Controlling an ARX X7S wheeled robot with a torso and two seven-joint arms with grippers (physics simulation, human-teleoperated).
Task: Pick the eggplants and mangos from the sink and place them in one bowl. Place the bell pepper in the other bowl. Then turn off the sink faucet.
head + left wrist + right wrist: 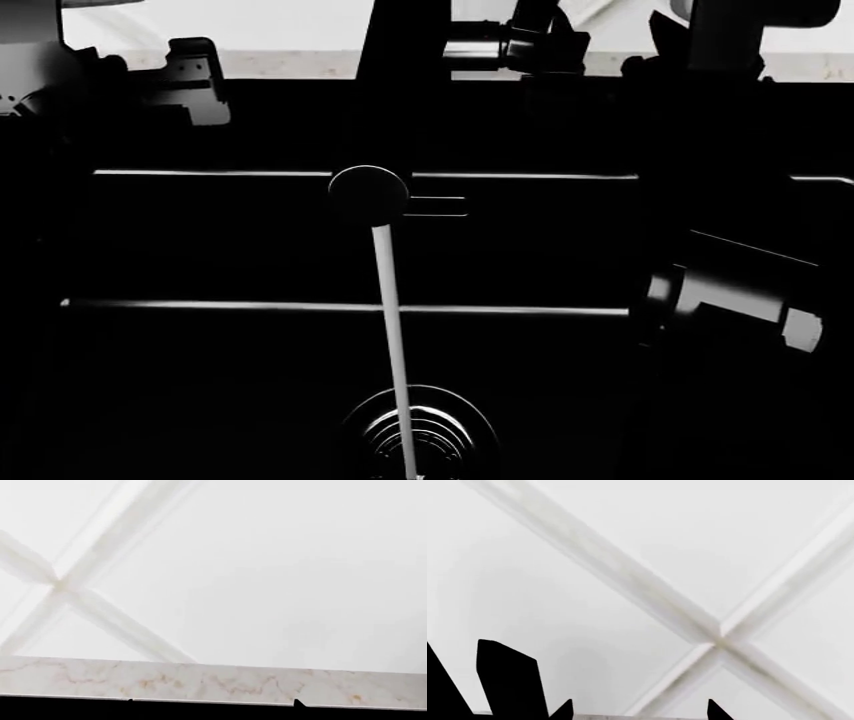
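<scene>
No eggplant, mango, bell pepper or bowl shows in any view. The head view is very dark. In it the faucet head point(367, 192) is a round dark disc, and a thin white stream of water point(394, 330) falls from it to the sink drain point(420, 432). My left gripper point(213, 703) shows only two small dark fingertips set wide apart, with nothing between them. My right gripper point(639, 711) also shows two dark tips wide apart and empty. Both face a white tiled wall. In the head view both grippers are raised at the back, the left point(194, 80) and the right point(541, 45).
A marbled beige counter strip point(200, 682) runs below the white diamond-tiled wall point(267, 580). The wall also fills the right wrist view point(627, 555). Dark horizontal ledges point(347, 307) cross the sink area. A dark arm segment point(734, 290) hangs at the right.
</scene>
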